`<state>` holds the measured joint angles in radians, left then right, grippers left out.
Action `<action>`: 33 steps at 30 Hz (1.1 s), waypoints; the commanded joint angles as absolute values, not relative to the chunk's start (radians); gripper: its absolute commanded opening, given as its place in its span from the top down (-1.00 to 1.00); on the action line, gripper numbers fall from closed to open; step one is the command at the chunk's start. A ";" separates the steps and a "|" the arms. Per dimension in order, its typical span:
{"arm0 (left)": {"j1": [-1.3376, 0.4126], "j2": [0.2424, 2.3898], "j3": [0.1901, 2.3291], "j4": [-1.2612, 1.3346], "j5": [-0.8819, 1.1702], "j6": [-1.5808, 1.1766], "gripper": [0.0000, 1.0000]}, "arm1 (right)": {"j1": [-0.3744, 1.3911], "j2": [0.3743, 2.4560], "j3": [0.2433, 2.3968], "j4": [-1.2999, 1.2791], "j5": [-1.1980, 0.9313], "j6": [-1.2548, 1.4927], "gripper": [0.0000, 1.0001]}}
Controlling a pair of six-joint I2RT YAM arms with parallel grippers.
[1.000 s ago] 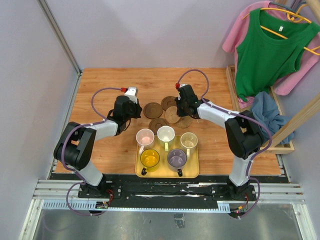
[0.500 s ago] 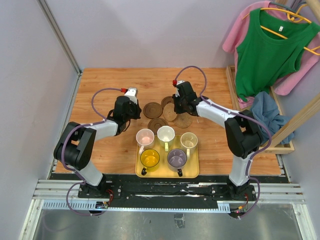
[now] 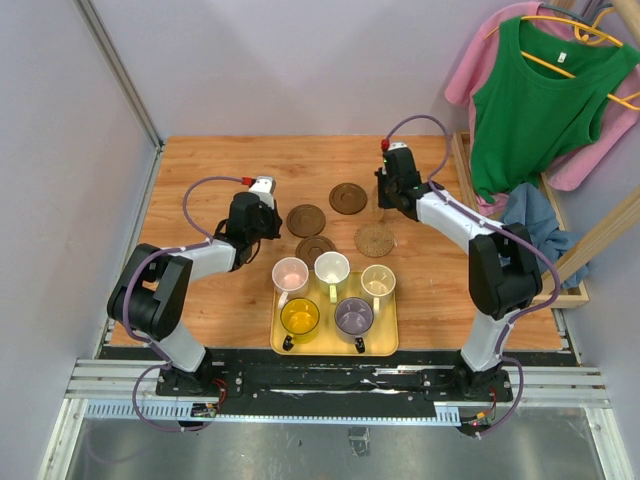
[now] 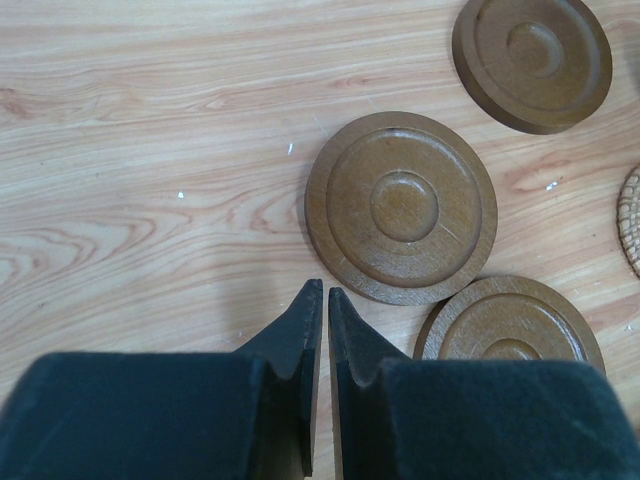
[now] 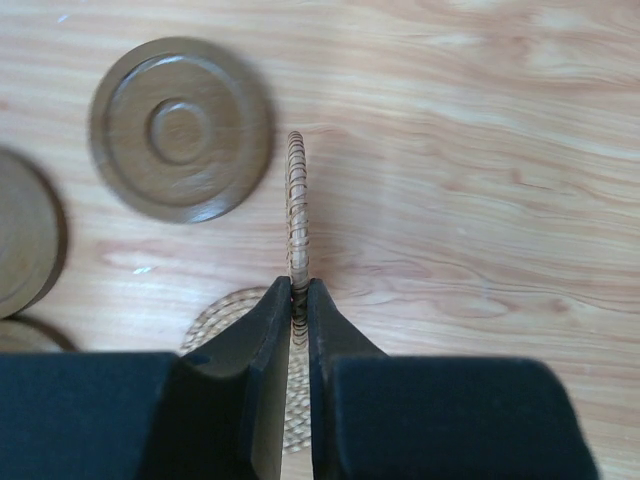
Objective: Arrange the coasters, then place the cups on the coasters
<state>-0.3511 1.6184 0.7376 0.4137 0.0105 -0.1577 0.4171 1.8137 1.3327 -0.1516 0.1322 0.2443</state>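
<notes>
Right end effector [image 5: 298,288] is pinching a woven coaster [image 5: 296,200] on edge for arranging; left end effector [image 4: 325,292] is hovering shut, empty.

No writing, brand, number or sign can be read in any of the views. The one candidate is a small white tag [image 3: 562,57] at the neckline of the green top [image 3: 530,115] hanging at the upper right, and it is too small to make out.
</notes>
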 commanded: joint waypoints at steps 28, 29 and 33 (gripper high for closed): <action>-0.358 1.545 0.709 0.394 0.003 -0.163 0.75 | 0.158 2.011 1.406 -0.308 0.121 0.464 0.89; -0.357 1.543 0.709 0.394 0.002 -0.164 0.74 | 0.160 2.012 1.392 -0.309 0.111 0.470 0.88; -0.358 1.544 0.710 0.399 0.001 -0.174 0.58 | 0.163 2.002 1.321 -0.303 0.085 0.493 0.50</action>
<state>-0.3511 1.5681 0.7105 0.3923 -0.0025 -0.1642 0.1658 1.9629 1.4033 -0.1768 0.1123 0.4686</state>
